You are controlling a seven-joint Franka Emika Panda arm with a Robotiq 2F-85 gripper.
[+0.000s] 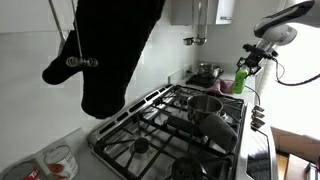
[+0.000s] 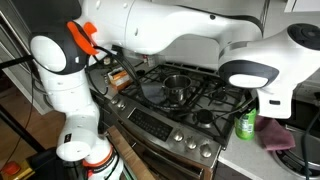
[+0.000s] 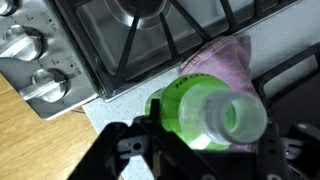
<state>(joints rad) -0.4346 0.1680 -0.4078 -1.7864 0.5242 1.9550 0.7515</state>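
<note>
A green plastic bottle [image 3: 190, 115] with no cap is between my gripper's [image 3: 205, 140] two black fingers in the wrist view. The fingers sit close against its sides, and the gripper looks shut on it. In both exterior views the bottle [image 1: 240, 80] [image 2: 245, 125] is held tilted just above the counter beside the gas stove, with the gripper [image 1: 246, 63] [image 2: 262, 108] at its upper part. A pink cloth [image 3: 225, 65] lies on the counter right behind the bottle, and shows in both exterior views [image 1: 228, 88] [image 2: 278, 135].
The gas stove [image 1: 170, 130] has black grates [image 3: 160, 40], and a metal pot [image 2: 178, 85] [image 1: 205, 105] stands on them. Stove knobs [image 3: 30, 60] line the front panel. A black cloth [image 1: 110, 50] hangs close to an exterior camera. Tin cans stand by the stove.
</note>
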